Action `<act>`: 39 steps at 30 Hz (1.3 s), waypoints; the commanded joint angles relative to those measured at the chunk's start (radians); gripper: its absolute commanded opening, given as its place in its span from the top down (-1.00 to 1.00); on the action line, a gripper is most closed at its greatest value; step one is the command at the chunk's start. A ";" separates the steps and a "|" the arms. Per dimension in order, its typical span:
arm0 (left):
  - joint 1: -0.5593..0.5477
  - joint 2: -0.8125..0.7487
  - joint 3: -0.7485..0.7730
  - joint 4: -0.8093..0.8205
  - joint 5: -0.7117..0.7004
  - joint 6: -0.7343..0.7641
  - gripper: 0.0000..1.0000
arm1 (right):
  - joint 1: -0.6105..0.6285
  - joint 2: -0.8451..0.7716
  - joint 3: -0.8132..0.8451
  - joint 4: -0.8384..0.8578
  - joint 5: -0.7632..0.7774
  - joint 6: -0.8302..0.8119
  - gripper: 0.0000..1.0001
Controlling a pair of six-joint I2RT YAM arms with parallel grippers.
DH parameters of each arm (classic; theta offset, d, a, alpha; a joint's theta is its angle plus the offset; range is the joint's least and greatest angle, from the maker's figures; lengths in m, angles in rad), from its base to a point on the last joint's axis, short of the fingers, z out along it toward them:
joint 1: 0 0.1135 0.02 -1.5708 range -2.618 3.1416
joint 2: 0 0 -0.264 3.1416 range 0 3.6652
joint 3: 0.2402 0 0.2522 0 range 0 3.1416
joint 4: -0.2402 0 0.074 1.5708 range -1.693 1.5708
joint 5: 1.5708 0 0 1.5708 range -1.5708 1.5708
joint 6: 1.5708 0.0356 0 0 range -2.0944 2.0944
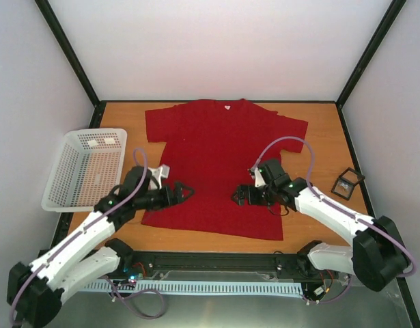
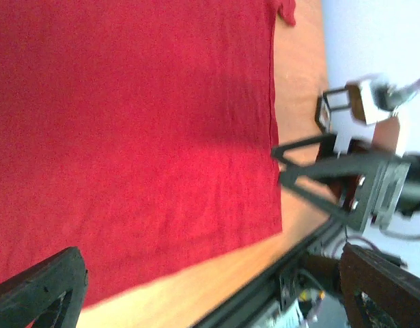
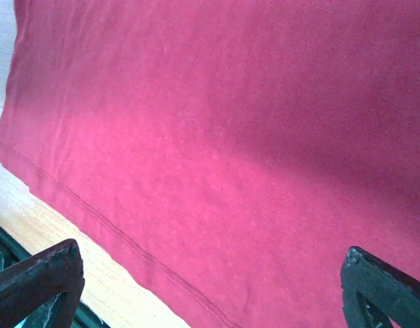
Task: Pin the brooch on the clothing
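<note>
Now the red T-shirt (image 1: 220, 164) lies flat on the wooden table (image 1: 124, 116), collar at the far side, with both grippers hovering over its near half and pointing at each other. The left gripper (image 1: 186, 193) sits above the near-left part, jaws spread wide and empty. The right gripper (image 1: 238, 197) hangs just right of the middle, equally wide, holding nothing.

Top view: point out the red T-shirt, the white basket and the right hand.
red T-shirt (image 1: 216, 145), top view, mid chest
white basket (image 1: 58, 174), top view, left wall
right hand (image 1: 238, 195), top view, between its fingertips
</note>
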 commanded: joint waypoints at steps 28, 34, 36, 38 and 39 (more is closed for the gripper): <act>-0.013 -0.020 -0.043 -0.071 -0.067 -0.174 -0.99 | 0.017 -0.200 -0.154 -0.193 0.178 0.209 -1.00; 0.097 0.252 0.283 0.013 -0.258 0.059 -1.00 | -0.164 -0.056 0.135 -0.112 0.306 0.022 -1.00; 0.157 0.389 0.400 0.070 -0.287 0.128 -0.99 | -0.215 0.048 0.222 -0.041 0.330 -0.030 -1.00; 0.217 0.518 0.508 0.125 -0.313 0.162 -0.99 | -0.269 0.159 0.311 0.026 0.354 -0.072 -1.00; 0.247 0.579 0.547 0.170 -0.307 0.185 -0.99 | -0.300 0.222 0.360 0.048 0.350 -0.086 -1.00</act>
